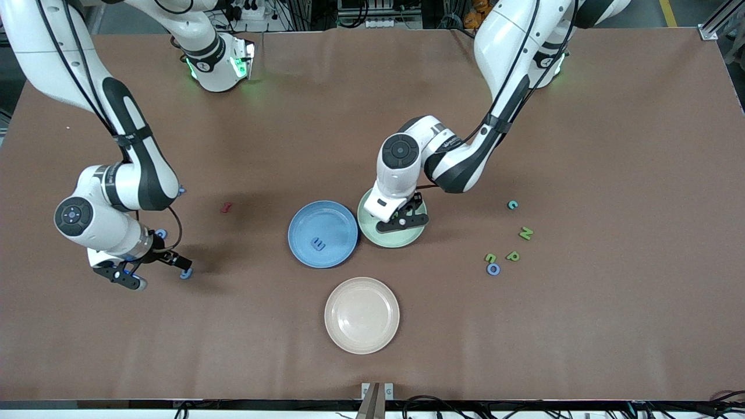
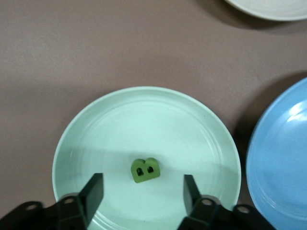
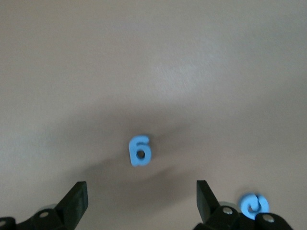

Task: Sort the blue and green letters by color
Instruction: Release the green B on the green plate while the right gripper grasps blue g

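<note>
My left gripper (image 1: 407, 220) (image 2: 143, 188) hangs open low over the pale green plate (image 1: 378, 240) (image 2: 76, 139). A green letter B (image 2: 145, 170) lies loose on that plate between the spread fingers, touching neither. The blue plate (image 1: 302, 218) (image 2: 283, 167) beside it holds a blue m (image 1: 318, 244). My right gripper (image 1: 156, 270) (image 3: 140, 188) is open above the table at the right arm's end. A blue g (image 3: 140, 151) lies below it, a second blue letter (image 1: 186, 273) (image 3: 254, 205) sits by one fingertip, and another blue piece (image 1: 161, 234) shows by the wrist.
Toward the left arm's end lie a blue c (image 1: 512, 204), green N (image 1: 526, 233), green P (image 1: 513, 255), green C (image 1: 490, 257) and a blue ring letter (image 1: 493, 269). A beige plate (image 1: 362, 315) sits nearer the camera. A small red piece (image 1: 226, 207) lies beside the blue plate.
</note>
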Motion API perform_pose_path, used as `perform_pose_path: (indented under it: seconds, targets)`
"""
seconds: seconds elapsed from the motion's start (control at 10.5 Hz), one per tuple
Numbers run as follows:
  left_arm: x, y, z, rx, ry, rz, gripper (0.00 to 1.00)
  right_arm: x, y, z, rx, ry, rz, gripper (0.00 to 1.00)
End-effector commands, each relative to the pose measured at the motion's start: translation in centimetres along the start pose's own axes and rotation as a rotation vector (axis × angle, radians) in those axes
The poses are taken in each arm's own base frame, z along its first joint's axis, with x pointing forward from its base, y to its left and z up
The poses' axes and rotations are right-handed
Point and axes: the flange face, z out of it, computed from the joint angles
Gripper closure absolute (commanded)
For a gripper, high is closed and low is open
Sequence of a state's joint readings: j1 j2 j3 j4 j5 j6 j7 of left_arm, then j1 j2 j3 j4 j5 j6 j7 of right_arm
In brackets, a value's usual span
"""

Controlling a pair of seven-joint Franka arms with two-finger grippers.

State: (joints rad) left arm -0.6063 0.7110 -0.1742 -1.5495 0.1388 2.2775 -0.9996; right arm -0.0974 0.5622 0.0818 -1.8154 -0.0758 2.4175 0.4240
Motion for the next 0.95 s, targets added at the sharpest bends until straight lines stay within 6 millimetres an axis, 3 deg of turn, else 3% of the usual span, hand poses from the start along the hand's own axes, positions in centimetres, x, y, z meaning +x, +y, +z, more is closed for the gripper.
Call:
perform_pose_path:
  seconds: [0.0,0.19,0.29,0.48,0.57,0.67,0.86]
  targets:
    - [3.0,-2.0,-2.1,-0.001,0.041,-0.023,0.00,1.4,-1.1,2.9,0.029,0.061,-0.022,0.00]
    - [6.9,-5.8,-3.5,0.012,0.044,0.151,0.00,1.2,-1.0,4.2,0.028,0.057,-0.034,0.00]
    - [8.8,-7.7,-3.5,0.017,0.044,0.264,0.00,1.2,-0.8,4.6,0.023,0.054,-0.040,0.00]
    - [11.9,-12.1,-2.9,0.032,0.029,0.326,0.00,1.2,-0.4,5.5,0.010,0.069,-0.058,0.00]
    - [13.2,-14.4,-2.3,0.042,0.015,0.367,0.00,1.1,-0.2,6.2,0.001,0.076,-0.072,0.26]
    - [14.6,-17.2,-1.7,0.049,0.000,0.398,0.00,1.1,0.0,6.3,-0.016,0.083,-0.092,0.46]
    - [15.3,-20.3,-0.9,0.060,-0.028,0.439,0.00,1.0,0.0,6.8,-0.019,0.077,-0.095,0.54]
